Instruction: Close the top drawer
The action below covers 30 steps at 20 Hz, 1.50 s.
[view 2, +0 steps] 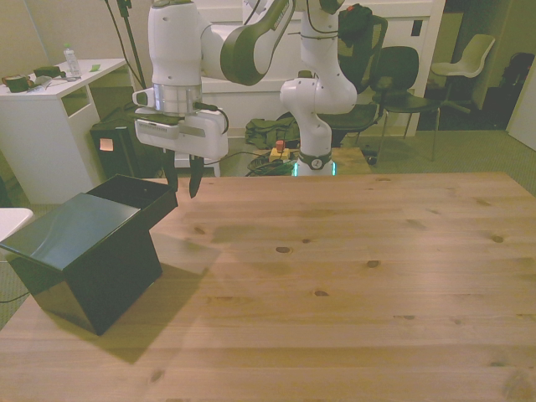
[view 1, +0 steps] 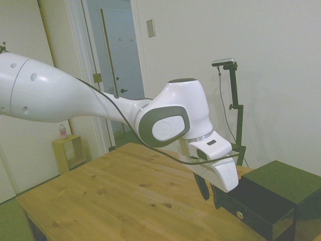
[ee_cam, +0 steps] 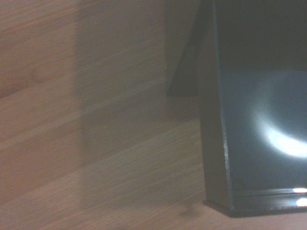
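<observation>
From the side we look across the bench (view 1: 125,191); from the front, down its length; at the wrist, close above. All three share the top drawer (view 2: 138,194).

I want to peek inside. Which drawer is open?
The top drawer of the black cabinet: it sticks out toward the gripper. No lower drawer juts out.
</observation>
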Each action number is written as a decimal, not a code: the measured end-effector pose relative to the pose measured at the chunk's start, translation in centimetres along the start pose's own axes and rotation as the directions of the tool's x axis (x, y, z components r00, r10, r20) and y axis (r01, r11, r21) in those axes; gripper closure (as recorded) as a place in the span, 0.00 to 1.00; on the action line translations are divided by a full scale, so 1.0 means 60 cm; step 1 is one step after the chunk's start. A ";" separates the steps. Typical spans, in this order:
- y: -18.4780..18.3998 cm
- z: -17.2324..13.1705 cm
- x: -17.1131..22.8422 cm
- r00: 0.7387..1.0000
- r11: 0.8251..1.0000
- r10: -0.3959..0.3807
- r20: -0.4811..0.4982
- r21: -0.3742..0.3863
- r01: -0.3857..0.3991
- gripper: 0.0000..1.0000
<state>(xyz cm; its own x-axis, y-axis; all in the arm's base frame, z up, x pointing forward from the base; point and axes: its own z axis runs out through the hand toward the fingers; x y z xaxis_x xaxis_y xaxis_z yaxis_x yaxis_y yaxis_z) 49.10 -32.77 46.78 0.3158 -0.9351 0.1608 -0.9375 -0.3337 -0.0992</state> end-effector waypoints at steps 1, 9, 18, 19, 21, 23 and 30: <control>0.002 -0.001 0.003 1.000 1.000 0.003 -0.002 0.000 -0.003 1.00; 0.013 -0.008 0.053 0.998 0.999 0.048 -0.032 0.002 -0.048 1.00; -0.026 -0.012 0.096 0.996 0.999 0.052 -0.068 0.008 -0.051 1.00; -0.031 -0.013 0.101 0.996 0.999 0.051 -0.071 0.006 -0.050 1.00; -0.038 -0.014 0.110 0.996 0.999 0.050 -0.080 0.005 -0.050 1.00; -0.042 -0.015 0.122 0.995 0.999 0.052 -0.091 0.003 -0.052 1.00; -0.051 -0.002 0.158 0.992 0.999 0.046 -0.118 -0.014 -0.048 1.00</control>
<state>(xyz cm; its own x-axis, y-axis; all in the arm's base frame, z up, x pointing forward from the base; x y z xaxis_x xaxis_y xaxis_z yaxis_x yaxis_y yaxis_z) 54.93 -40.62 48.72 0.2530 -0.9288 0.2709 -0.9535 -0.2868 -0.0929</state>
